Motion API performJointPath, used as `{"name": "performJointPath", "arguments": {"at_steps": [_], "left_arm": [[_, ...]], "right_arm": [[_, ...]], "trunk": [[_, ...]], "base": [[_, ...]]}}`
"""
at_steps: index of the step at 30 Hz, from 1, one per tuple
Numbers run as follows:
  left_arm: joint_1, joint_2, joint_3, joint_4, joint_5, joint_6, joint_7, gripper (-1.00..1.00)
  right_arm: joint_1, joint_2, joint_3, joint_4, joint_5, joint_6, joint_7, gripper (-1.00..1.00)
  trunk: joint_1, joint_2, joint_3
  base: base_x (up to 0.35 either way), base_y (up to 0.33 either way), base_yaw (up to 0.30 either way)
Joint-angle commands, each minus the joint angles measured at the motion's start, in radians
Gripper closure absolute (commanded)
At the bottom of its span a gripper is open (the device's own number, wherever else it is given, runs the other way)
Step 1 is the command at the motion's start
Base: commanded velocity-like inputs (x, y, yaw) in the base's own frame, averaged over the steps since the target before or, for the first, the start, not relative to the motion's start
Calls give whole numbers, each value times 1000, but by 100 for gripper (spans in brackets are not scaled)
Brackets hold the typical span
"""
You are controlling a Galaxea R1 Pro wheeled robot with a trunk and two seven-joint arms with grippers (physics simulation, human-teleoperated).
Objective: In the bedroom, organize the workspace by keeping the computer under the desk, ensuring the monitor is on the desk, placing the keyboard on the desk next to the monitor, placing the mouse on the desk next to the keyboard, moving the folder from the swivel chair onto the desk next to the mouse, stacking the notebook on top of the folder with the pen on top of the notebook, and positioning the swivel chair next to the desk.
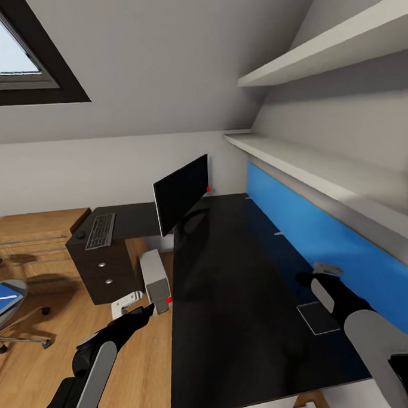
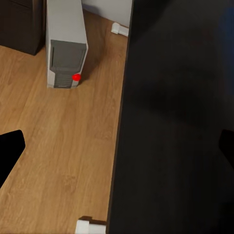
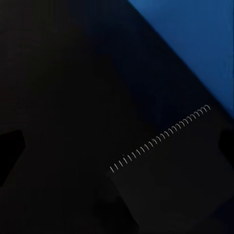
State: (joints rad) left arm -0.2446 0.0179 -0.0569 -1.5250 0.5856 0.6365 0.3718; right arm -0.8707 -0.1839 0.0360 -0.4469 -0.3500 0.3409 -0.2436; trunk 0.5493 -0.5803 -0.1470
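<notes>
Head view, lower part of the frame: the right gripper (image 1: pixel 306 277) hangs just past the dark notebook (image 1: pixel 318 317) lying on the desk (image 1: pixel 233 298) by the blue wall panel (image 1: pixel 325 233), and the left gripper (image 1: pixel 146 308) hovers off the desk edge near the computer (image 1: pixel 155 280); both look spread wide with nothing in them. Further up sit the monitor (image 1: pixel 181 193), keyboard (image 1: pixel 101 230) and tiny mouse (image 1: pixel 80 235), with the folder (image 1: pixel 4 296) on the swivel chair (image 1: pixel 9 310) at far left. My guess is the notebook's next, so I'd come straight down over its spiral edge and pinch there, since it's thin and flat.

Dark notebook (image 1: pixel 318 318) flat on black desk (image 1: pixel 233 298), monitor (image 1: pixel 181 194) upright.
</notes>
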Motion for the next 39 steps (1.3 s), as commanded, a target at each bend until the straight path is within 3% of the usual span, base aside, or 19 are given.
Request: {"name": "performJointPath", "arguments": {"at_steps": [1,15,39], "left_arm": [[-1,1,-2,-1,10,2,10,-100],[-1,1,-2,-1,12,2,10,-100],[-1,2,0,3,26,3,10,-100]], "right_arm": [[-1,0,4,-2,-12,5,-6,-100],[-1,4,1,-1,-32,8,-9,-100],[-1,1,-1,1,-31,5,-11,-100]], "trunk": [[0,-2,-2],[0,-2,-2],[92,-170,-77]], "base": [[0,0,0],[0,0,0],[0,0,0]]}}
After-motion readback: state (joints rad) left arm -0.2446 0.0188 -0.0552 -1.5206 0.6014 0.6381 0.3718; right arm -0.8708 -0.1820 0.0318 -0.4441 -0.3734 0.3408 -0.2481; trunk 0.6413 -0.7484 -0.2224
